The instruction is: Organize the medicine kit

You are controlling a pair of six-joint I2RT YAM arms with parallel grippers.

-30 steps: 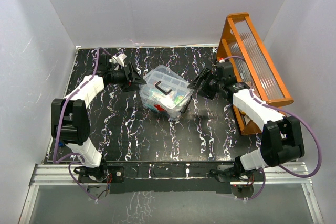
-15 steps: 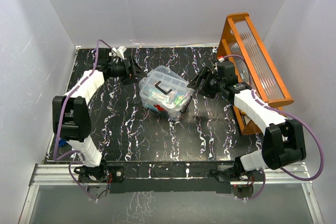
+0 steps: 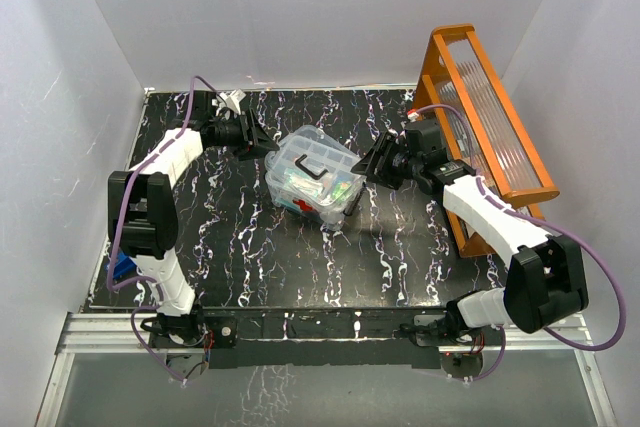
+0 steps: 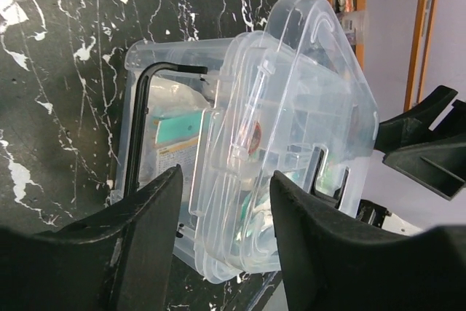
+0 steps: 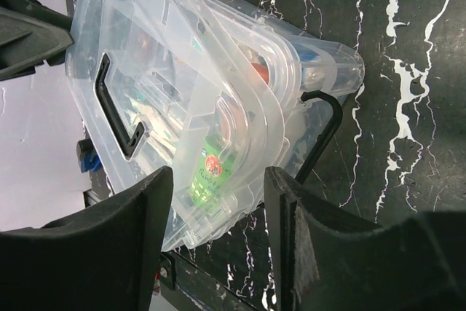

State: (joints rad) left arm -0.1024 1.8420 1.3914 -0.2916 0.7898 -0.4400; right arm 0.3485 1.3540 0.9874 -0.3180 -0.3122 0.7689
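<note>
The medicine kit (image 3: 315, 179), a clear box with a red cross (image 3: 303, 207) on its front and a black handle (image 3: 313, 169) on its lid, stands mid-table. In the wrist views its lid (image 4: 291, 107) sits skewed over the base, with packets showing inside (image 5: 211, 169). My left gripper (image 3: 266, 143) is at the kit's left corner. It is open (image 4: 227, 187), and the clear edge lies between the fingers. My right gripper (image 3: 370, 162) is at the kit's right side, also open (image 5: 217, 180), with the kit's corner between its fingers.
A tall orange rack (image 3: 490, 127) with ribbed clear panels leans at the right edge of the black marbled table (image 3: 260, 247), just behind my right arm. White walls close in the back and both sides. A small white part (image 3: 232, 99) sits on my left wrist.
Both grippers have moved in toward the kit, the left one shifting slightly toward the back. Both pairs of jaws have narrowed. The kit has not visibly moved.
</note>
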